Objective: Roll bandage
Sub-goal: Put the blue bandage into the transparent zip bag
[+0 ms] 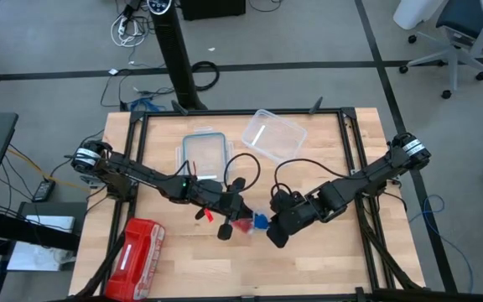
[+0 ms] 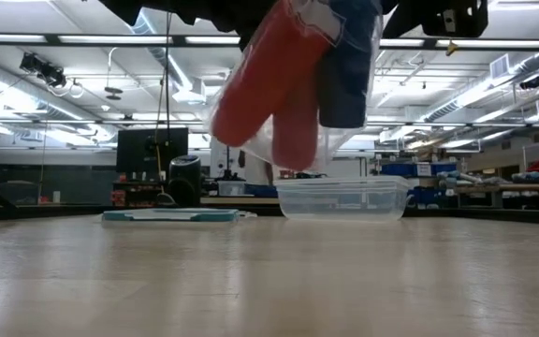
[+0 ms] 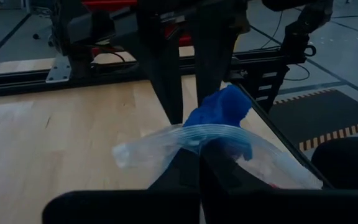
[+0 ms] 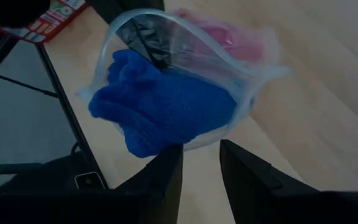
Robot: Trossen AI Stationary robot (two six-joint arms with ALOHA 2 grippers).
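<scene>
A clear zip bag (image 4: 241, 81) hangs above the table's middle with red-pink rolls (image 2: 269, 84) inside. The blue bandage (image 4: 160, 109), bunched up, sits in the bag's open mouth and partly sticks out of it. My left gripper (image 3: 199, 163) is shut on the bag's rim, coming from the table's left. My right gripper (image 4: 201, 155) comes from the right, slanting down, and is part open at the bandage. In the high view the two grippers meet near the bandage (image 1: 261, 221). My left gripper pinches the bag's zip rim (image 3: 191, 134) between its two fingers, reaching nearly level from the table's left. The bag hangs below, clear of the table. My right gripper is part open at the bandage's outer end (image 4: 157, 146), slanting down from the right. The bandage's other part lies inside the bag's mouth, lifted clear of the table.
A red case lies at the near left. A clear container with a teal-rimmed lid (image 1: 204, 151) and a second clear container (image 1: 273, 132) stand toward the far edge. Bare wood lies under the bag and to the near right.
</scene>
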